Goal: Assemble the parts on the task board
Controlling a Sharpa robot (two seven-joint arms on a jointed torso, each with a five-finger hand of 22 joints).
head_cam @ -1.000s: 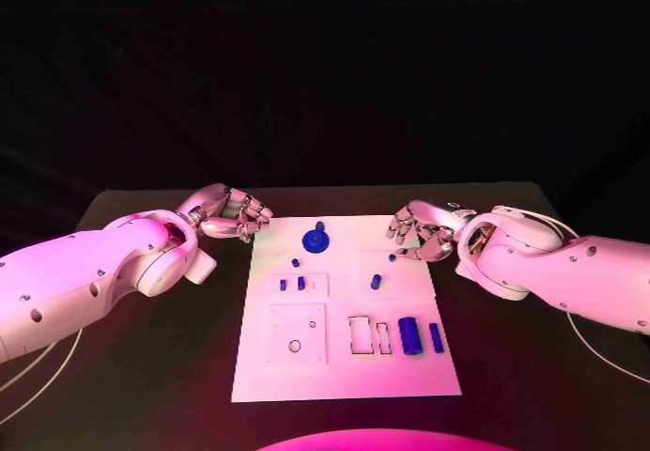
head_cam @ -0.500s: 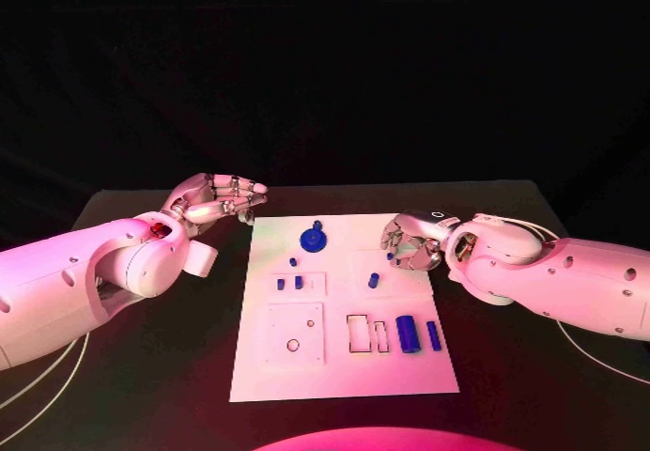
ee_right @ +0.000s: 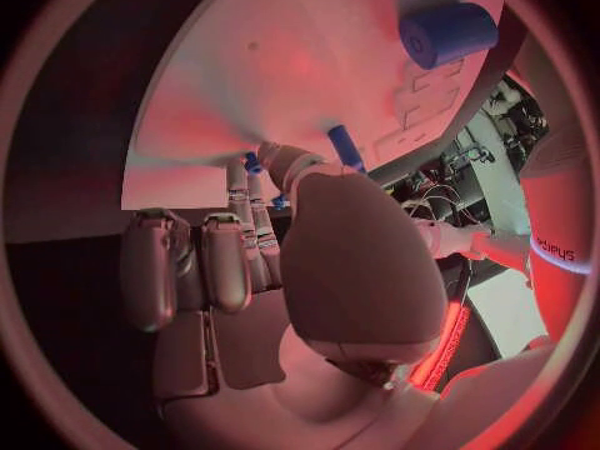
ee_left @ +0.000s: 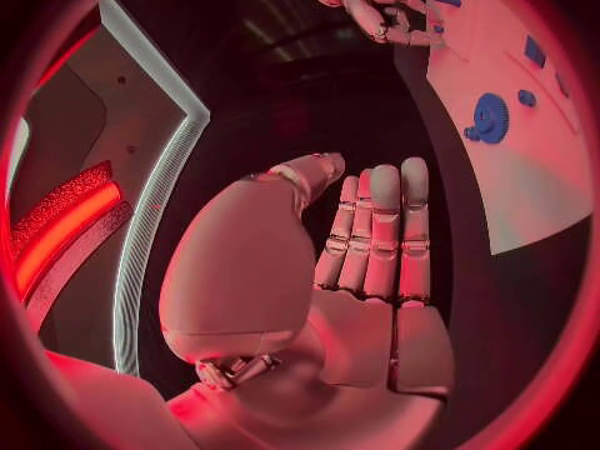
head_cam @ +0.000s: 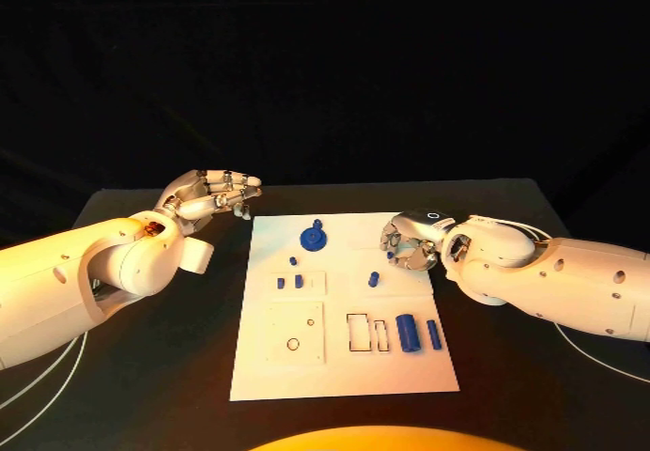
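White task board (head_cam: 346, 366) lies mid-bench on the black bench (head_cam: 162, 376), with blue parts on it: a gear (head_cam: 315, 241) at the far end, cylinders (head_cam: 408, 334) near right. Left hand (head_cam: 210, 195) hovers off the board's far-left corner, fingers straight, together, empty. Right hand (head_cam: 410, 242) hangs over the board's right edge; whether its curled fingers hold anything, I cannot tell.

Matt white task board (head_cam: 339, 366), black table (head_cam: 162, 376)

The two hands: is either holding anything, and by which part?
The left hand holds nothing, its fingers straight off the board. The right hand curls over the board's edge by a small blue part; a hold cannot be told.
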